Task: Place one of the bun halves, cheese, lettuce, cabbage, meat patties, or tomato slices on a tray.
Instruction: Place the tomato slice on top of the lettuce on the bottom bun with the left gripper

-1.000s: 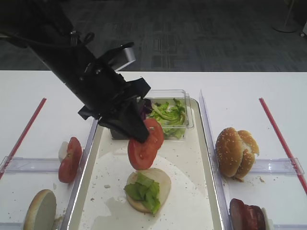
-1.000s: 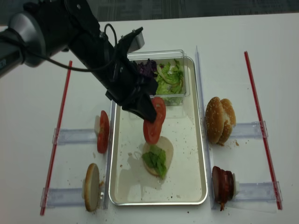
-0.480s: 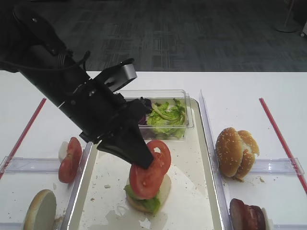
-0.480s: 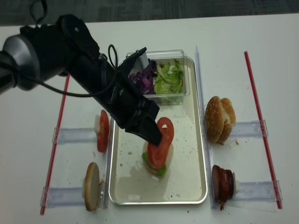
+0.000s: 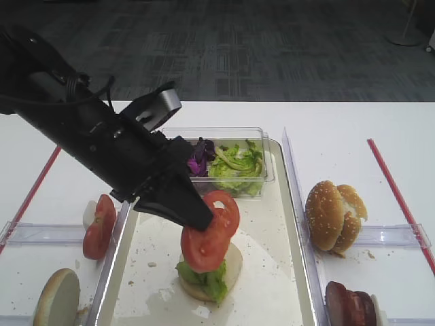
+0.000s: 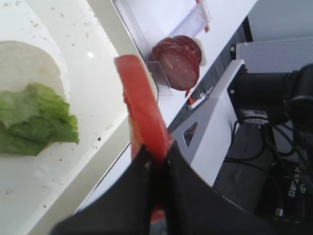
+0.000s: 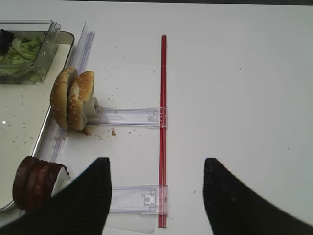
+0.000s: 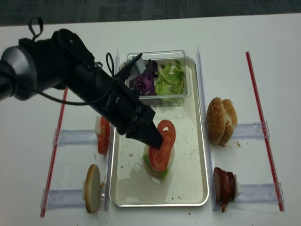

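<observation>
White tabletop fills both overhead views; at centre frame the black left gripper (image 5: 204, 219), clamped shut on two glossy red round tomato slices (image 5: 209, 232), holds them over the lettuce-topped pale bun half (image 5: 206, 272) on the long silver-rimmed metal tray (image 5: 289, 231); placing is under way; next, lowering and release seem needed; the right gripper (image 7: 156, 196), outside both overhead views, is part open and empty.

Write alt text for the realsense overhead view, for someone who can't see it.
The left hand holds two tomato slices just above a lettuce-topped bun half in the metal tray. A clear box of lettuce and purple cabbage sits at the tray's far end; buns, patties and more tomato stand in racks alongside.
</observation>
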Action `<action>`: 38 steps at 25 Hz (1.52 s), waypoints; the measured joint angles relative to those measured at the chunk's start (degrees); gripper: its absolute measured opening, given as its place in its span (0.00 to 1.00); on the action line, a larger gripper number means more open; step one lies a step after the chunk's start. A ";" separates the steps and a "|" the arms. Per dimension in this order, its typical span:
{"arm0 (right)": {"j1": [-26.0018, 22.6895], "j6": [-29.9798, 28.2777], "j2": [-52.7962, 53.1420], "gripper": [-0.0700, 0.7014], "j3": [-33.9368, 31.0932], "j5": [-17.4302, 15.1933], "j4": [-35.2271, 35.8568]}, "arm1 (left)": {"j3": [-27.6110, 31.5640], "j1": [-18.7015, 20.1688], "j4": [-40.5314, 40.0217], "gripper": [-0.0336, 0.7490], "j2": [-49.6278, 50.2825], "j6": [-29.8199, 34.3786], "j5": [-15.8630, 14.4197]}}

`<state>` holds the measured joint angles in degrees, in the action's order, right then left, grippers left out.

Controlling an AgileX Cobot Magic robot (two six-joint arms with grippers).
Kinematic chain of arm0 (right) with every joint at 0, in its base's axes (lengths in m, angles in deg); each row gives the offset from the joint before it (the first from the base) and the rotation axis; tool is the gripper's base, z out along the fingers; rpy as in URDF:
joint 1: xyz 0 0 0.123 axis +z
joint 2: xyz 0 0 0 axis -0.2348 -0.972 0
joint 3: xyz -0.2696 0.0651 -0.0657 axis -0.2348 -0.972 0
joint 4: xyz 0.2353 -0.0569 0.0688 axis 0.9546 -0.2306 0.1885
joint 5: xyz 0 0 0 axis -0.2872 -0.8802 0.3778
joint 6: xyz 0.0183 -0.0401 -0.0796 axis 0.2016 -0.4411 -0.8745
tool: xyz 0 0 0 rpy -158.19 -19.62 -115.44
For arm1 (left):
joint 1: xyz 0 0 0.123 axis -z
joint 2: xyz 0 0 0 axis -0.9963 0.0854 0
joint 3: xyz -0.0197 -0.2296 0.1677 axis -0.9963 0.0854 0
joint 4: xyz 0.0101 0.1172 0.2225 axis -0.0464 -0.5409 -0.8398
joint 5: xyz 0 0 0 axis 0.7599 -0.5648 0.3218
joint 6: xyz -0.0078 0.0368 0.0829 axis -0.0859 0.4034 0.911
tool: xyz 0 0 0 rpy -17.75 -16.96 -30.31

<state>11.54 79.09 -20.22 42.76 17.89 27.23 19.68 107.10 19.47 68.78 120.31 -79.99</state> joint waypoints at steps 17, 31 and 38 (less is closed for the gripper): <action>0.00 0.00 0.00 0.67 0.00 0.00 0.00 | 0.75 -5.70 2.75 0.05 5.77 1.72 0.71; 0.00 0.00 0.00 0.67 0.00 0.00 0.00 | 5.20 -4.55 10.30 0.05 7.28 6.86 1.19; 0.00 0.00 0.00 0.67 0.00 0.00 0.00 | 5.20 -3.04 10.84 0.05 10.21 7.21 1.44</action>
<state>11.54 79.09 -20.22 42.76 17.89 27.23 24.88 104.06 30.30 78.99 127.52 -78.54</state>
